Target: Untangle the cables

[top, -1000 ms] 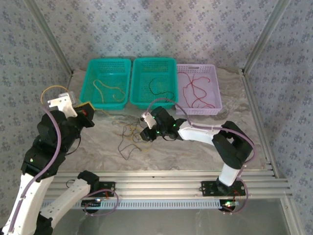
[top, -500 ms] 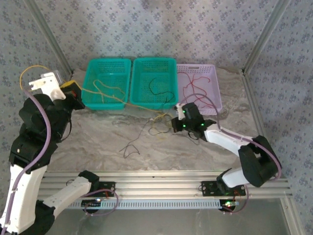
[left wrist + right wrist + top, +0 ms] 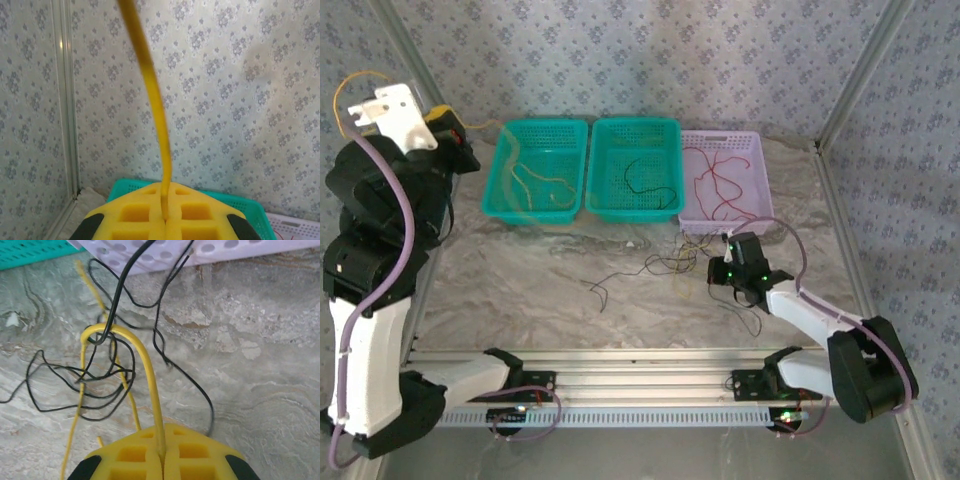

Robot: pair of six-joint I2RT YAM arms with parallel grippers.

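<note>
Jaws each clenched on yellow cable (image 3: 151, 390), we had pulled left toward 10 and right toward 4 o'clock, apparently loosening the tangle (image 3: 672, 264).

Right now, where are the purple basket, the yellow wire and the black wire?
purple basket (image 3: 720, 133): top view, its far rim.
yellow wire (image 3: 107, 327): right wrist view, its curved bend.
black wire (image 3: 118, 290): right wrist view, strand above the bend.

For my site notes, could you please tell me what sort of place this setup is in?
Probably a lab test cell, not a home: an aluminium frame encloses it, printed backdrop forms the walls, and sorting baskets line the marble-look tabletop.
</note>
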